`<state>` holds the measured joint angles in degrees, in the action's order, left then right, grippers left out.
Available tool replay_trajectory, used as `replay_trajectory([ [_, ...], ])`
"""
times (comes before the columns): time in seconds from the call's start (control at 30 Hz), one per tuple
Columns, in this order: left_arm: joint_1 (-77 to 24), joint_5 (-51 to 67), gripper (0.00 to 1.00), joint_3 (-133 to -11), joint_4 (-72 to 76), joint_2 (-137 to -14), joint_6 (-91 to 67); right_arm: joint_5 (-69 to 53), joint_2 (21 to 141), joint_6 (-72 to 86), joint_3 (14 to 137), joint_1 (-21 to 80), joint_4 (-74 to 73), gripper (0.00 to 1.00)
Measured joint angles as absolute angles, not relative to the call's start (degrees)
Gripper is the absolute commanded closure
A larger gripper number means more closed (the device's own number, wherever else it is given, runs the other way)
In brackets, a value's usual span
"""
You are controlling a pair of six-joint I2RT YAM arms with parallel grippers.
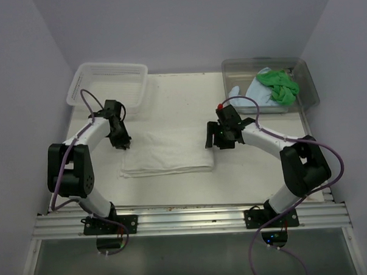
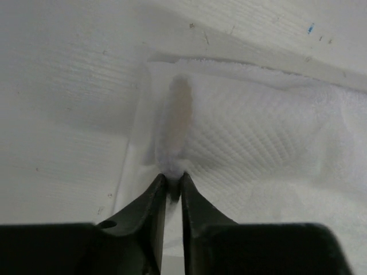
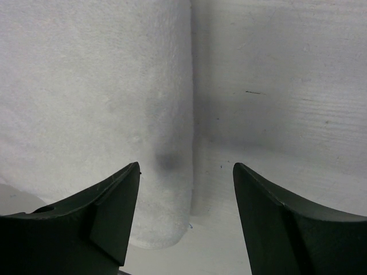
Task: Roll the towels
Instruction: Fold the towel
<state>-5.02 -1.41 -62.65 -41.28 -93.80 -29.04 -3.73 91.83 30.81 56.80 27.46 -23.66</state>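
Observation:
A white towel (image 1: 167,151) lies folded flat in the middle of the table. My left gripper (image 1: 122,142) is at its left edge. In the left wrist view the left gripper (image 2: 174,176) is shut on a pinched ridge of the white towel (image 2: 258,143). My right gripper (image 1: 214,140) hangs over the towel's right edge. The right gripper (image 3: 186,166) is open and holds nothing, with the white towel's (image 3: 103,86) rounded corner below it. A bright green towel (image 1: 279,84) and a light blue towel (image 1: 253,93) lie crumpled in the clear tub.
A white lattice basket (image 1: 108,82) stands at the back left. The clear plastic tub (image 1: 309,86) stands at the back right. A metal rail (image 1: 187,218) with both arm bases runs along the near edge. Grey walls close in the back and sides.

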Motion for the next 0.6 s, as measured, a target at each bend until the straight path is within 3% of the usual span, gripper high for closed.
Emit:
replay_trajectory([
  [0.03,-5.0,-1.7,0.62,-62.7,-41.3,-94.3,-29.2,-3.7,91.8,30.8,56.8,27.5,-23.8,0.32],
  [0.17,-5.0,-3.1,0.44,-62.7,-41.4,-94.1,-30.0,-3.7,90.8,30.8,56.8,27.8,-24.8,0.35],
  [0.27,-4.9,-4.5,0.43,-62.7,-41.9,-92.2,-30.7,-3.3,88.5,30.7,56.8,29.3,-25.4,0.44],
  [0.43,-5.3,-5.3,0.48,-62.7,-42.5,-86.4,-31.1,-2.5,86.5,30.7,56.7,34.5,-25.3,0.76],
  [0.6,-7.3,-1.5,0.51,-61.6,-38.9,-83.2,-31.9,-3.1,89.9,32.0,54.1,36.0,-22.6,0.85],
])
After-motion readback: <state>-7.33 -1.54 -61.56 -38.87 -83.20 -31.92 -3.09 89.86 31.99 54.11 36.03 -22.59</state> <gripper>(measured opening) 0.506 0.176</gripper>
